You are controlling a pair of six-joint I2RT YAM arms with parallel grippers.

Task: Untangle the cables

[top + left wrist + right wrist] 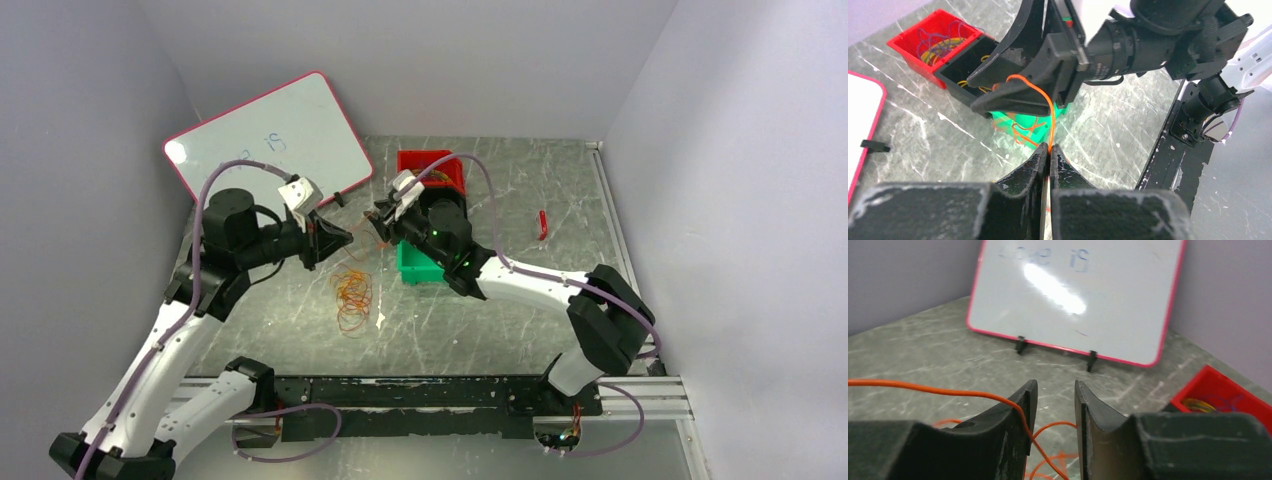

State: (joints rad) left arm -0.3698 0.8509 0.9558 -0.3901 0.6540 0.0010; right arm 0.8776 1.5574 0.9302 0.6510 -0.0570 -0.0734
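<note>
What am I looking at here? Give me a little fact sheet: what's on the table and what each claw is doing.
Setting: two robot arms over a marbled grey table
Left gripper: shut, pinching an orange wire
Right gripper: jaws apart; the same wire lies across one finger
Loose cables: thin orange loops piled on the table near both grippers
Bins: red bin and green bin, by the right gripper
Back left: whiteboard, propped up

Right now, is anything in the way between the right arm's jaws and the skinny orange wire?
Nothing visible. The thin orange wire drapes over one finger of the open right jaws, while the shut left jaws pinch it further along.
</note>
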